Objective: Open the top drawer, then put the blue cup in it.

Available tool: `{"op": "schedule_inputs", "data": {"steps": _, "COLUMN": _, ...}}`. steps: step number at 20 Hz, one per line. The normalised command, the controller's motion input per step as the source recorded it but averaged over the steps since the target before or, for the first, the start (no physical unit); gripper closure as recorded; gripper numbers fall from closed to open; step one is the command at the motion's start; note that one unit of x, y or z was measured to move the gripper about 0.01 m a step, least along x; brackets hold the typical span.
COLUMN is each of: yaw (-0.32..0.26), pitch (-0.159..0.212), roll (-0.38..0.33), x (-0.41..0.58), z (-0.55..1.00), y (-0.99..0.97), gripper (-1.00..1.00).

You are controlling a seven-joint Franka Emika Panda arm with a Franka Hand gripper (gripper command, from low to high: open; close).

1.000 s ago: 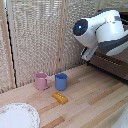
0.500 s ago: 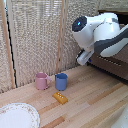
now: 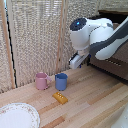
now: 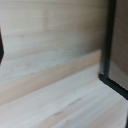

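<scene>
The blue cup [image 3: 61, 81] stands upright on the wooden tabletop, close beside a pink mug [image 3: 41, 81] on its exterior-view left. My gripper [image 3: 76, 61] hangs above and slightly to the exterior view's right of the blue cup, not touching it. Its fingers are too blurred to show whether they are open or shut. The dark brown dresser [image 3: 114, 66] sits at the exterior view's right, largely behind my arm. I cannot make out the top drawer on it. The wrist view shows only pale wood, a dark edge [image 4: 113, 55] and part of the brown dresser.
A small orange block [image 3: 60, 97] lies on the table in front of the cups. A white patterned plate [image 3: 17, 116] sits at the near left corner. A bamboo screen [image 3: 35, 40] closes off the back.
My arm has swung toward the exterior view's left, away from the dresser, bringing the gripper closer to the blue cup. The cups, block and plate have not moved.
</scene>
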Motion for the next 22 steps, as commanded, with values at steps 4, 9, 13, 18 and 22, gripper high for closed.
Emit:
{"op": "schedule_inputs", "data": {"steps": 4, "yaw": -0.123, "pitch": 0.102, "roll": 0.307, "x": 0.515, "z": 0.05, "y": 0.34, "gripper": -1.0}}
{"op": "schedule_inputs", "data": {"steps": 9, "yaw": -0.117, "pitch": 0.14, "roll": 0.26, "x": 0.611, "z": 0.14, "y": 0.34, "gripper": -1.0}}
{"op": "schedule_inputs", "data": {"steps": 13, "yaw": -0.104, "pitch": 0.113, "roll": 0.199, "x": 0.714, "z": 0.27, "y": 0.3, "gripper": -1.0}}
{"op": "schedule_inputs", "data": {"steps": 18, "yaw": -0.13, "pitch": 0.089, "roll": 0.136, "x": 0.679, "z": 0.38, "y": 0.22, "gripper": -1.0}}
{"op": "schedule_inputs", "data": {"steps": 22, "yaw": -0.137, "pitch": 0.138, "roll": 0.082, "x": 0.587, "z": 0.62, "y": 0.04, "gripper": -1.0}}
